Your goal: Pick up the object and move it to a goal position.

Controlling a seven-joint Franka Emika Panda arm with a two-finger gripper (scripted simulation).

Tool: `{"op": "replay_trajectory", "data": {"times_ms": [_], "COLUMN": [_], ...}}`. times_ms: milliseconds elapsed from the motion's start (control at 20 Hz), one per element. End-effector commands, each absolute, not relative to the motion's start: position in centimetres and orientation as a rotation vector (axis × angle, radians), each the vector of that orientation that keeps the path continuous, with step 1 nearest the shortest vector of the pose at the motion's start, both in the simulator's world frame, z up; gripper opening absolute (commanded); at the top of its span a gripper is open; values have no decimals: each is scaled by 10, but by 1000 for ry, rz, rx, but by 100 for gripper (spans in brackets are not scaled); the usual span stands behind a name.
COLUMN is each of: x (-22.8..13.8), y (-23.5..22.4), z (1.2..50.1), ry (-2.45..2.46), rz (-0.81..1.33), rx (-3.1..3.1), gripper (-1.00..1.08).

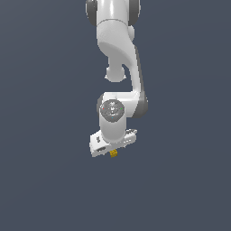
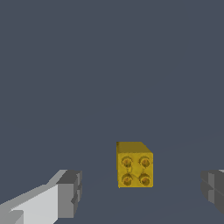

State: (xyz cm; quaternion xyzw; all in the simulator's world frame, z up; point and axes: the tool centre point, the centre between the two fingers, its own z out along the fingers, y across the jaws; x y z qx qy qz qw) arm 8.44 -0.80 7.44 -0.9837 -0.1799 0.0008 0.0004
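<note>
The white arm's hand [image 1: 112, 147] hangs right over the little mustard-yellow object [image 1: 114, 154], fingers [image 2: 69, 192] spread wide apart. The object [image 2: 134, 165], four dark studs showing, sits between them, touching neither, on the dark surface [image 1: 40, 180].

Wide-open tool [image 2: 140, 192], yellow block [image 2: 134, 165] alone between its fingers [image 2: 70, 192], free gaps on both sides, bare surface [image 2: 109, 65] all around.

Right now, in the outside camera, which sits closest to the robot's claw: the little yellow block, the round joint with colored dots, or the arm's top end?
1. Yellow block: right at the gripper.
2. Dotted round joint: just above.
3. Arm's top end: farthest, at the picture's top edge.
</note>
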Motion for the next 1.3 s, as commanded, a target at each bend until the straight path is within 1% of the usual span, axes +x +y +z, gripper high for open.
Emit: {"op": "replay_trajectory", "data": {"times_ms": [0,300,750,1000,1050,1250], "x": [87,86,85,87,87,87], "y": [-9,-9,-9,-9,-9,-9], "z": [72,66,25,22,22,22], "ry": [-581,-576,-582,-582,-582,-582], "rz": [0,2,0,0,0,0], "rx": [-3087,-3088,-3087,-3087,-3087,-3087], "gripper": [100,100,100,100,-100,-100]}}
